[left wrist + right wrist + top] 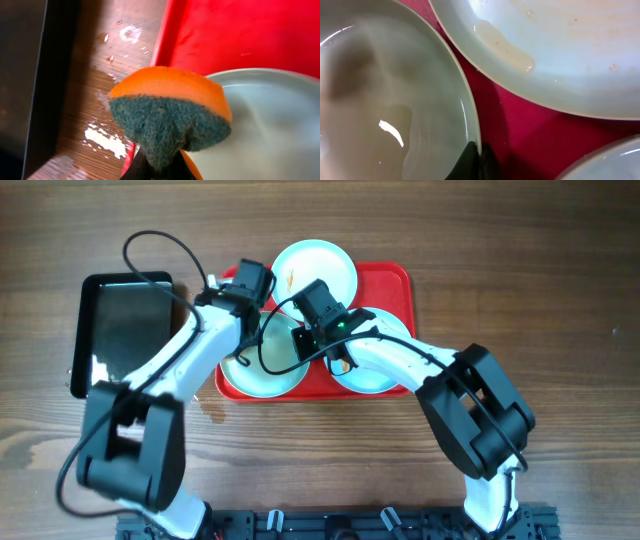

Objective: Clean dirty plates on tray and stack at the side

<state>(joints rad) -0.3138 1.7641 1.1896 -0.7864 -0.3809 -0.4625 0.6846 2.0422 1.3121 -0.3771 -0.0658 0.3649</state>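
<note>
Leaving the black tray point(125, 330) at nine o'clock of the red tray point(390, 280), not yet bearing a plate, probably saving it as the stacking place at the side. Letting water drops sit on the wooden surface point(90, 90) between the two trays, hinting at wet scrubbing. Clamping the orange-and-green sponge point(170, 112) in the fully closed left hand point(157, 170), pinching it from underneath and showing the green scouring face to the wrist camera beneath the orange foam, most likely for bringing the rough side against the dirt. Holding that sponge over the red tray's nine o'clock edge, right at the nine o'clock rim of the near-left plate point(270, 125); not showing clearly whether touching the plate or hanging just above it. Lying flat at seven o'clock inside the red tray, within reach of both arms. Closing the right hand point(477, 160) all the way at the three o'clock rim of that plate, seemingly nipping the thin rim, presumably for steadying the plate against the push of the sponge. Leaving the far plate point(320, 265) at twelve o'clock of the red tray, carrying orange-brown smears and a pale wet streak, apparently waiting for its own scrub. Leaving the near-right plate point(368, 380) at five o'clock, partly hidden under the right arm, too covered for judging its cleanliness. Showing all three plates side by side and unstacked, pointing to an early stage of the task.
</note>
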